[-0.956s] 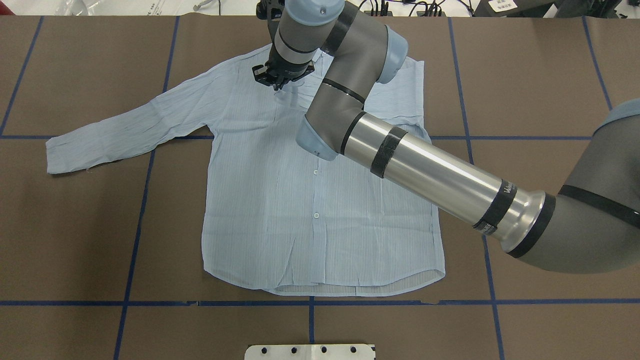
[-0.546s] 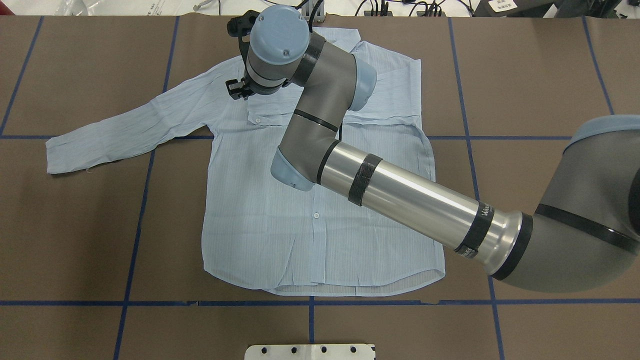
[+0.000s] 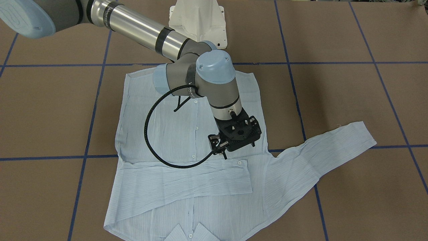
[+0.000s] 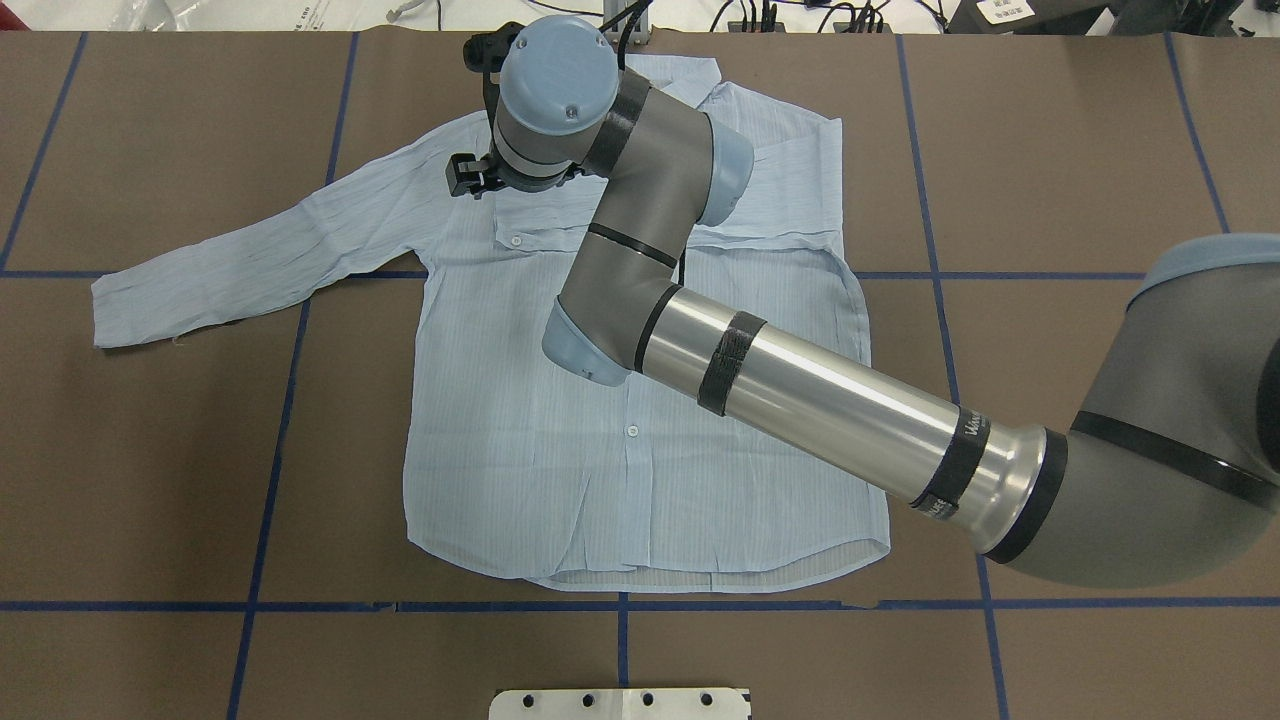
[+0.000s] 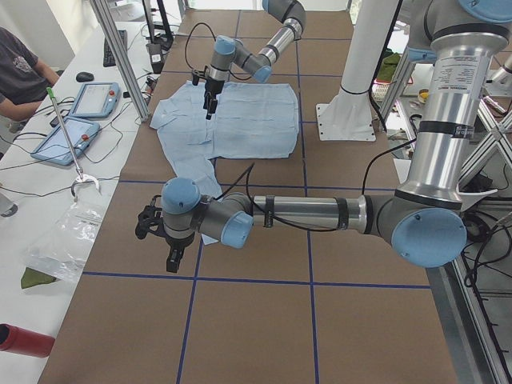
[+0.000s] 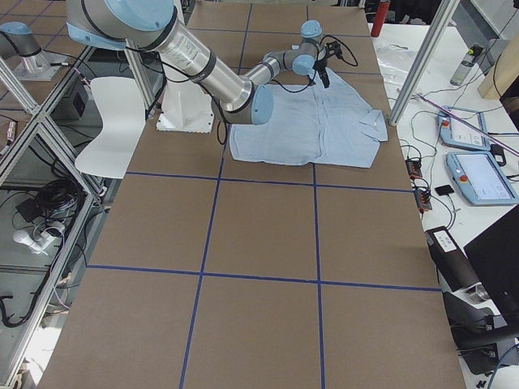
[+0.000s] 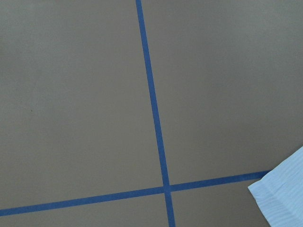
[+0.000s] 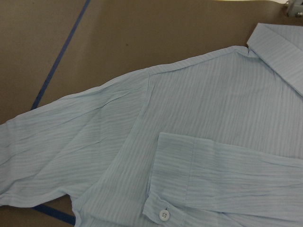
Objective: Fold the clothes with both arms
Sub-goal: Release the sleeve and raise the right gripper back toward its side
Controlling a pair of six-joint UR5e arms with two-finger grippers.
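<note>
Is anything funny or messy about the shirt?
The shirt looks lopsided: one sleeve lies folded across its chest, while the other sleeve sticks out flat to the side. No tears or spills show.

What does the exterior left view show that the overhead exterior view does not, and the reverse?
Only the exterior left view shows the left arm, well above the table near the end of the outstretched sleeve, and a seated person beside a tablet. Only the overhead view shows the small buttons and the cuff of the sleeve folded across the chest. Both show the shirt and the right arm reaching over it.
</note>
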